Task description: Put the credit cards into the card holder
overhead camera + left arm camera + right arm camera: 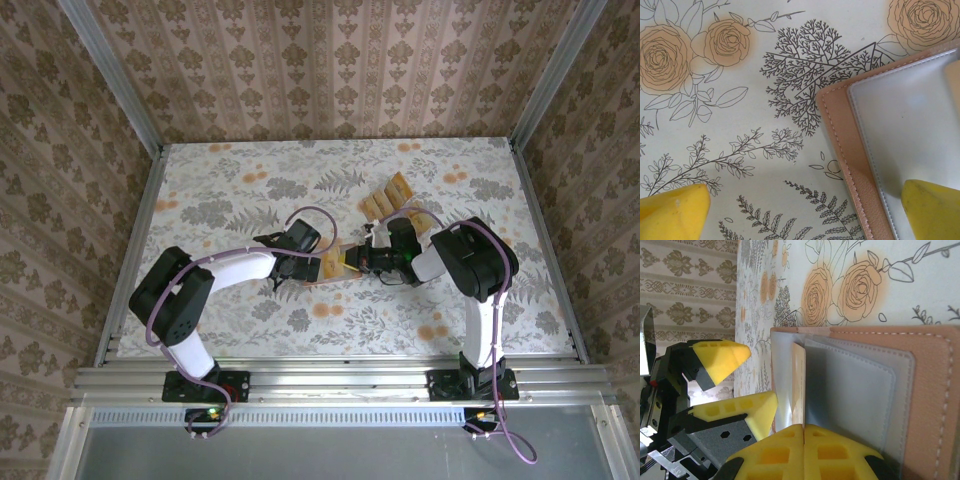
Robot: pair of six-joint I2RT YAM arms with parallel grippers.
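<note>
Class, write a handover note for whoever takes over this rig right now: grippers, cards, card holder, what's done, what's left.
Left gripper: open, straddling the open card holder's edge, one finger over its inner face.
Right gripper: shut on one card, edge-on among the holder's clear pockets.
Other cards: in a row farther back on the table.
Done: one card at the holder; whether seated, unclear.
Left: finish it, then load the rest.

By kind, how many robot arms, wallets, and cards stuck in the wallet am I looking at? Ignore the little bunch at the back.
Robot arms: 2, left and right
Card holder: 1
Credit card tucked between its sleeves: 1
Total: 4
</note>
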